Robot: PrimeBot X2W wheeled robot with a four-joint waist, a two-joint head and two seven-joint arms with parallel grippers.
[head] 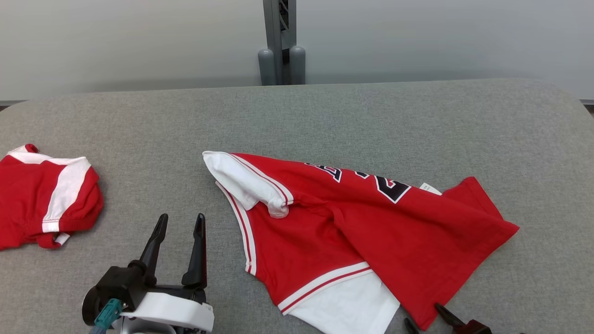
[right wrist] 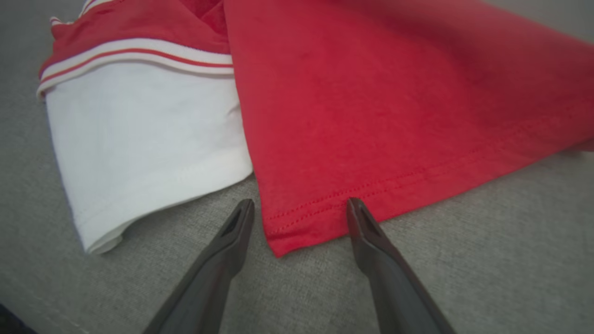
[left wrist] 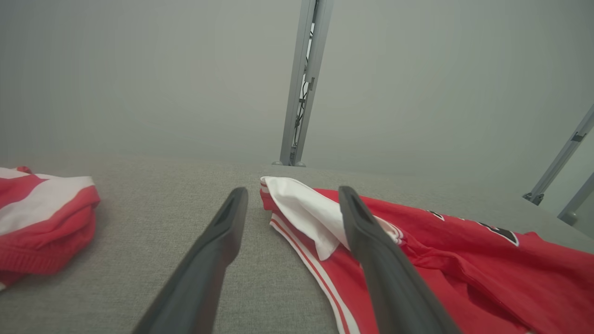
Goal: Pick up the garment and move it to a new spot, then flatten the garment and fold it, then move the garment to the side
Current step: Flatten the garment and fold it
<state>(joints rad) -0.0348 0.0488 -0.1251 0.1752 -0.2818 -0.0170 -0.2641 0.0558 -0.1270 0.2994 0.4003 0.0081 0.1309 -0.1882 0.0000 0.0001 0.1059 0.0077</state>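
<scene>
A: What is laid out, and where is the garment found?

B: A grey cloth-covered table is seen. The garment, a red jersey with white panels, is spread across the table's middle and right. It is rumpled, with one red flap folded over the rest. A second red-and-white garment is bundled at the far left, well apart.

A: How are the grippers placed?

B: The left gripper is held spread and empty over bare table, near the white sleeve. The right gripper is likewise spread wide with nothing grasped. Its fingertips are set either side of the red hem corner, low to the table.

A: Which step is judged to be in hand?

B: The flattening, since the jersey already lies in the middle with a flap still folded over.

A: How is it done well?

B: The right fingers should be pushed further over the corner, past the stitched hem line, so that a full bite of cloth is taken rather than the tip alone. The left gripper should be brought across to the sleeve edge after the right has closed on the hem corner. The jersey is then raised from two ends and the folded flap is allowed to fall open. The table cover should not be pinched along with the hem.
</scene>
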